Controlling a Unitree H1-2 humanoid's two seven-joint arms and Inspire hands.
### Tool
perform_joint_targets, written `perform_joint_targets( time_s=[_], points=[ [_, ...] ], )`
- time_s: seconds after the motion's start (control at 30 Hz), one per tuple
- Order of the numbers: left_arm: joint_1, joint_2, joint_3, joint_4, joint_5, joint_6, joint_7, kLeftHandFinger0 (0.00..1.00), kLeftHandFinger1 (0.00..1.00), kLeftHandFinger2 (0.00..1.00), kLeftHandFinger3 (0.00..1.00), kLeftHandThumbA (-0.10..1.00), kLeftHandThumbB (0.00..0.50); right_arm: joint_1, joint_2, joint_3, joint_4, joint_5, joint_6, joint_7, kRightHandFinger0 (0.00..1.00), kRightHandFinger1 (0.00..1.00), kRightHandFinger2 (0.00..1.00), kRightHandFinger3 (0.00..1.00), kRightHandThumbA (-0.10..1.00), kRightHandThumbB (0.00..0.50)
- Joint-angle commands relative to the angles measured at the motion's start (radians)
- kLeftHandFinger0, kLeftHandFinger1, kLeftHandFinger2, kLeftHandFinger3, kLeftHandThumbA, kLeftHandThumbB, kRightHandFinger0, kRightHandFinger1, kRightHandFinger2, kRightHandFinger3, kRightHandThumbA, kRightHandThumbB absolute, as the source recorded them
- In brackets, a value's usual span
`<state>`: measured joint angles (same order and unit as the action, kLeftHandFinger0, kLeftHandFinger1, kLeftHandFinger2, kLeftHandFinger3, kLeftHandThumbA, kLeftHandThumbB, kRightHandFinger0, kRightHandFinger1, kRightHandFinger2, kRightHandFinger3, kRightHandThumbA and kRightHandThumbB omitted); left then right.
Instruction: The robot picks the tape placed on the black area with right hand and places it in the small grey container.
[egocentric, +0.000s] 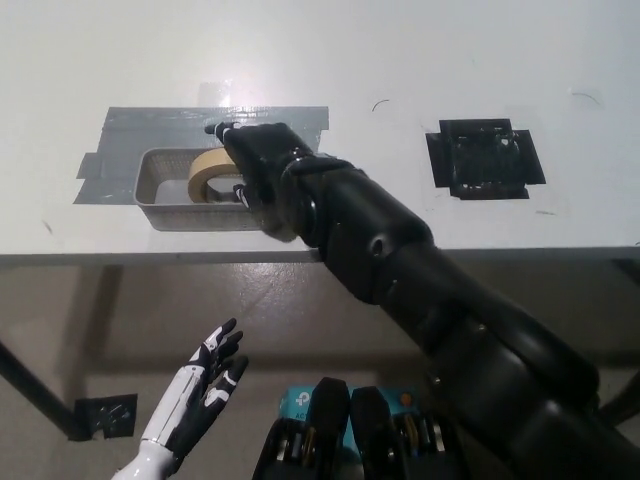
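Observation:
The beige tape roll (209, 170) lies tilted inside the small grey mesh container (158, 205) on the white table, toward its right half. My black right hand (258, 165) hovers over the container's right end, right beside the roll, with its fingers (222, 129) stretched out past the far rim and apart. The roll's right side is hidden by the hand. The black area (487, 158) at the right has nothing on it. My white left hand (196, 392) rests open below the table's front edge at the lower left.
The container stands on a grey taped patch (120, 130) on the white table (400, 60). The table's front edge (120, 256) runs across the picture's middle, with floor below it. My right forearm crosses that edge near the container.

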<state>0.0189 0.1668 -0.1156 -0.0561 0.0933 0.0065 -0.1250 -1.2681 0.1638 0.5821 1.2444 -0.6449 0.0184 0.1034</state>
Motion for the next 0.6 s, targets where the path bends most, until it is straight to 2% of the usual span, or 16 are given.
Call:
perform_joint_targets(
  time_s=[0.0, 0.1, 0.23, 0.4, 0.5, 0.57],
  points=[
    [-0.039, 0.025, 0.012, -0.026, -0.036, -0.021, -0.036, 1.00, 1.00, 1.00, 1.00, 0.81, 0.146, -0.039, -0.176, -0.023, -0.494, 0.243, 0.143, 0.694, 1.00, 1.00, 1.00, 1.00, 0.79, 0.500],
    [-0.043, 0.027, 0.008, -0.017, -0.026, -0.030, -0.034, 1.00, 1.00, 1.00, 1.00, 0.81, 0.137, -0.059, -0.239, -0.015, -0.611, 0.270, 0.184, 0.775, 1.00, 1.00, 1.00, 1.00, 0.80, 0.500],
    [-0.044, 0.023, 0.004, -0.017, -0.028, -0.021, -0.038, 1.00, 1.00, 1.00, 1.00, 0.81, 0.137, -0.086, -0.299, -0.054, -0.726, 0.353, 0.343, 0.874, 1.00, 1.00, 1.00, 1.00, 0.66, 0.500],
    [-0.042, 0.025, 0.001, 0.002, -0.016, -0.056, -0.031, 1.00, 1.00, 1.00, 1.00, 0.82, 0.146, -0.110, -0.369, -0.088, -0.828, 0.402, 0.405, 0.910, 1.00, 1.00, 1.00, 1.00, 0.70, 0.500],
    [-0.044, 0.028, 0.002, -0.010, -0.017, -0.042, -0.034, 1.00, 1.00, 1.00, 1.00, 0.83, 0.151, -0.100, -0.418, -0.127, -0.910, 0.441, 0.366, 0.886, 1.00, 1.00, 1.00, 1.00, 0.74, 0.500],
    [-0.047, 0.030, 0.000, -0.011, -0.011, -0.043, -0.034, 1.00, 1.00, 1.00, 1.00, 0.84, 0.142, -0.093, -0.449, -0.164, -0.971, 0.492, 0.421, 0.893, 1.00, 1.00, 1.00, 1.00, 0.72, 0.500]
  ],
)
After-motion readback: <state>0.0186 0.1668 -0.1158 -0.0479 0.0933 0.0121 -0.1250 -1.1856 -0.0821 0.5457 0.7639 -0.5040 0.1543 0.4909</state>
